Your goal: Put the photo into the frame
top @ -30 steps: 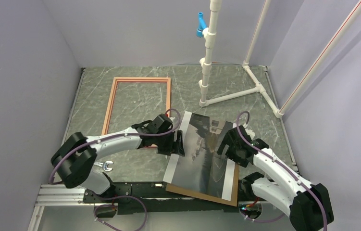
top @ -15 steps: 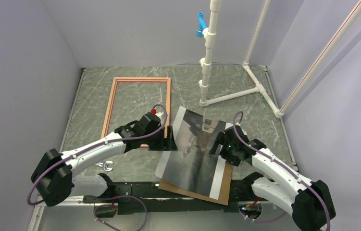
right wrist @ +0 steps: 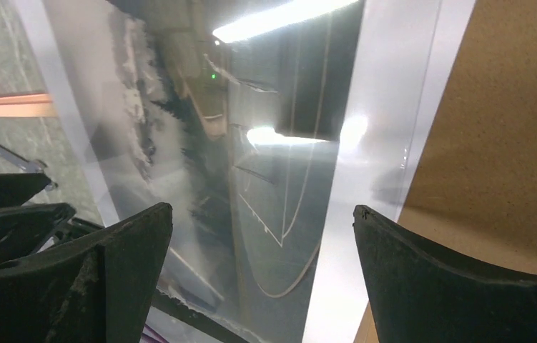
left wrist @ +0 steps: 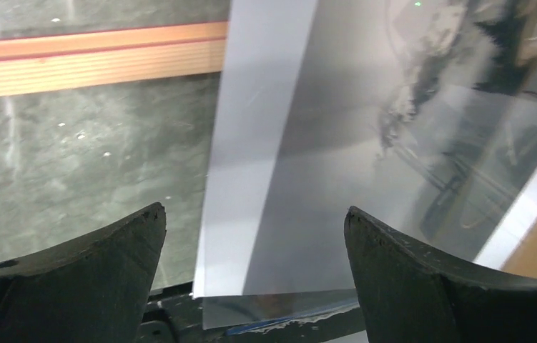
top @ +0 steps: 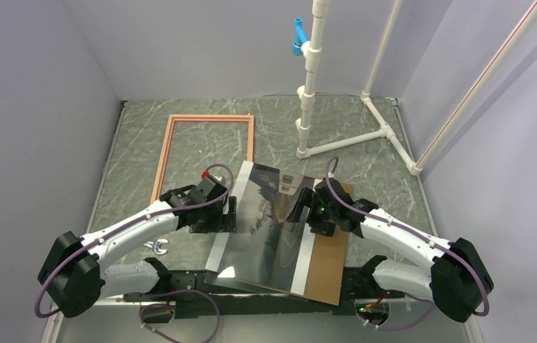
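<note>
The photo (top: 269, 229), a glossy dark cloudy print with white side bands, lies flat in the middle of the table, partly on a brown backing board (top: 326, 261) that shows along its right side. My left gripper (top: 227, 214) is open at the photo's left edge; in the left wrist view the gripper (left wrist: 254, 213) straddles the white band of the photo (left wrist: 365, 143). Over the photo's upper right part my right gripper (top: 301, 207) is open with nothing in it, and that gripper (right wrist: 262, 209) looks down on the photo (right wrist: 251, 143). The salmon frame (top: 212, 117) lies flat at back left.
A white pipe stand (top: 308, 107) rises at the back right, its feet spread on the table. A small wrench (top: 158, 248) lies by the left arm's base. The board (right wrist: 508, 128) fills the right of the right wrist view. Grey walls enclose three sides.
Both arms have moved left and the photo has slid left with them, uncovering more of the backing board. The left gripper's jaws have spread wider.
</note>
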Tool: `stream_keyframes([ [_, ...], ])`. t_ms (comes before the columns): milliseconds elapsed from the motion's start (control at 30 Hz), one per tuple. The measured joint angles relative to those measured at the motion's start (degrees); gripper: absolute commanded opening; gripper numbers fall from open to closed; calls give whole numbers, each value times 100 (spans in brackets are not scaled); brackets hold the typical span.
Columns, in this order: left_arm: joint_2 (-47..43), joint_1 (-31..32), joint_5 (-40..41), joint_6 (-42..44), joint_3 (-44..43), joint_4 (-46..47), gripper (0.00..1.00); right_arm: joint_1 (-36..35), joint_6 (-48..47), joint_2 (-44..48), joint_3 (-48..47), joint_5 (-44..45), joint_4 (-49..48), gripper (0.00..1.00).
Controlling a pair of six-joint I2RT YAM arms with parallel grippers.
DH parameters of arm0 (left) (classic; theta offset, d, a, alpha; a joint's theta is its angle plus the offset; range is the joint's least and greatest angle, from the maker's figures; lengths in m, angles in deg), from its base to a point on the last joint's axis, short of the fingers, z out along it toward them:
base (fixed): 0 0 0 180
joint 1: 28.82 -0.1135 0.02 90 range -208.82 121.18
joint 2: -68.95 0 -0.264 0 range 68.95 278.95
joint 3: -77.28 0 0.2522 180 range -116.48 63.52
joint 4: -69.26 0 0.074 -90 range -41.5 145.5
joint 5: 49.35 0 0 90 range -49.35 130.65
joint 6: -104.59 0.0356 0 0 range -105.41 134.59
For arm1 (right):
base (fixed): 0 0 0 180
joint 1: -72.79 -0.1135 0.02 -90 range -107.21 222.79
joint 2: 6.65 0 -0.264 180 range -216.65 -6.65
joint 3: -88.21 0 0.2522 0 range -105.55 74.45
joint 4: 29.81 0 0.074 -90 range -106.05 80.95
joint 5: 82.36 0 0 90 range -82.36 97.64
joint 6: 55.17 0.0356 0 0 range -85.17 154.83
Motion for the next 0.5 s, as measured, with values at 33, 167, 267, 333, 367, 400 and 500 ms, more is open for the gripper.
stream_keyframes([
  [33,35,-13,70,28,0,-90,98,-7,-33,39,-7,4,-63,99],
  [167,234,-83,282,140,0,-297,98,-7,-61,369,0,57,-136,99],
  [267,271,-188,313,232,35,-310,98,-2,-37,772,55,227,-170,99],
  [333,256,-308,275,289,105,-223,97,26,-39,898,120,396,-173,99],
  [367,245,-385,232,326,164,-153,97,63,-44,909,160,474,-170,99],
  [400,229,-466,155,380,232,-79,97,122,-68,901,199,518,-170,99],
  [500,166,-723,-92,479,452,149,97,516,-219,748,293,461,-219,98],
])
